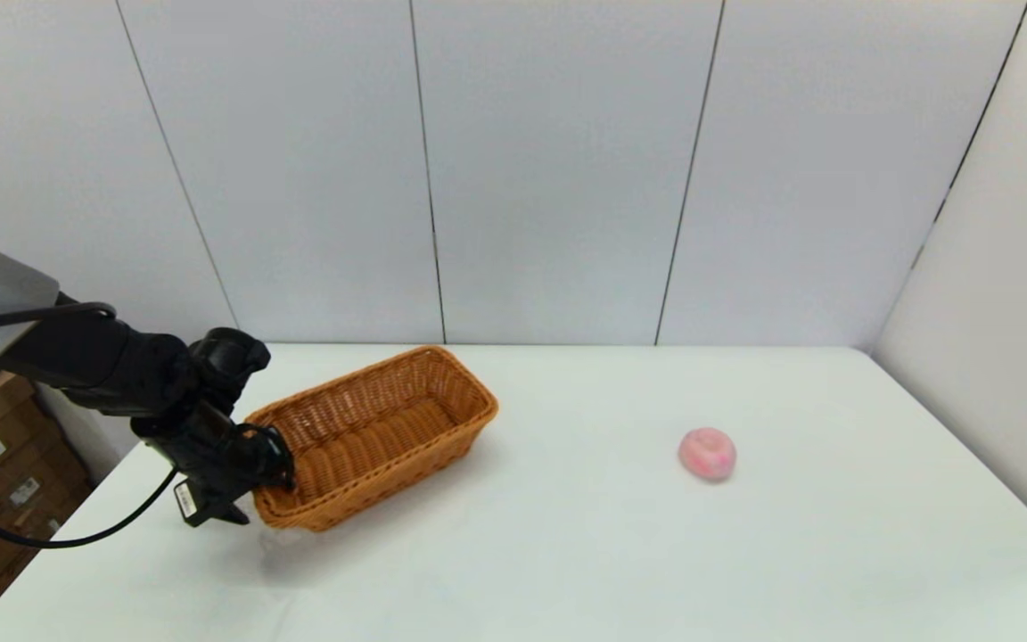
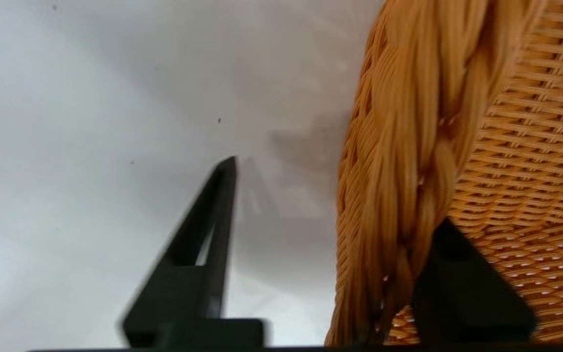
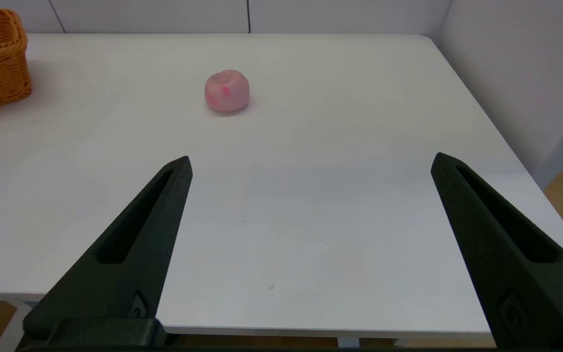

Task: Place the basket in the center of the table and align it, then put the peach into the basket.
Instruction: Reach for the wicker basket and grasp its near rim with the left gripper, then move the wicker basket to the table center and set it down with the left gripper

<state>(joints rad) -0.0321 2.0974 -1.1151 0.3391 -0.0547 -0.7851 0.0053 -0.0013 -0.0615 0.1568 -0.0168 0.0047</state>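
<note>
White table [image 1: 567, 553]; left hand [image 1: 271, 477] astride basket [image 1: 371, 434] rim; peach [image 1: 707, 453] apart

The left arm reaches in from the left side, its black forearm sloping down toward the near left part of the worktop [image 1: 567, 553]. The left hand [image 1: 268, 477] points downward and straddles the near-left end of the basket [image 1: 375, 432]: one finger [image 2: 457, 274] sits inside the wall, the other finger [image 2: 208, 244] outside, with a clear gap between that outer finger and the wicker.

The right hand [image 3: 311, 164] is held well up at the near edge of the worktop, level, its two fingers spread wide and holding nothing.
</note>
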